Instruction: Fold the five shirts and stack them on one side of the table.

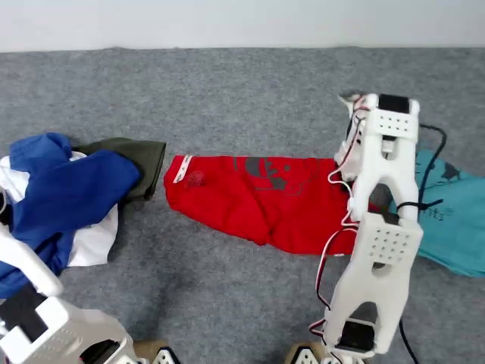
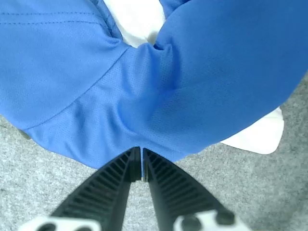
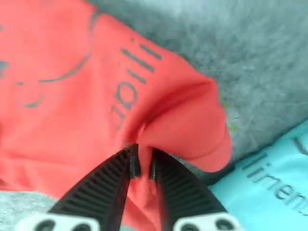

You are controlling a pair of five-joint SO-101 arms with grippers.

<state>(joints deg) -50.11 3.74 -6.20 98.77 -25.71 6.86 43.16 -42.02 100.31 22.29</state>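
A red shirt (image 1: 250, 201) lies spread across the middle of the grey table. At its end nearest the teal shirt (image 1: 455, 227), my right gripper (image 3: 142, 166) is shut on a raised fold of the red shirt (image 3: 62, 96). The teal shirt (image 3: 269, 192) lies just beside that pinch. At the left, a crumpled blue shirt (image 1: 68, 189) lies on top of a white shirt (image 1: 95, 243). My left gripper (image 2: 142, 156) is shut on nothing above the edge of the blue shirt (image 2: 192, 72), and creases run toward its tips. The white shirt (image 2: 260, 137) pokes out from under the blue.
A dark olive shirt (image 1: 144, 159) lies behind the blue one, close to the red shirt's collar. The right arm (image 1: 383, 227) stands over the gap between the red and teal shirts. Bare grey felt (image 1: 250, 91) covers the far half and the near middle.
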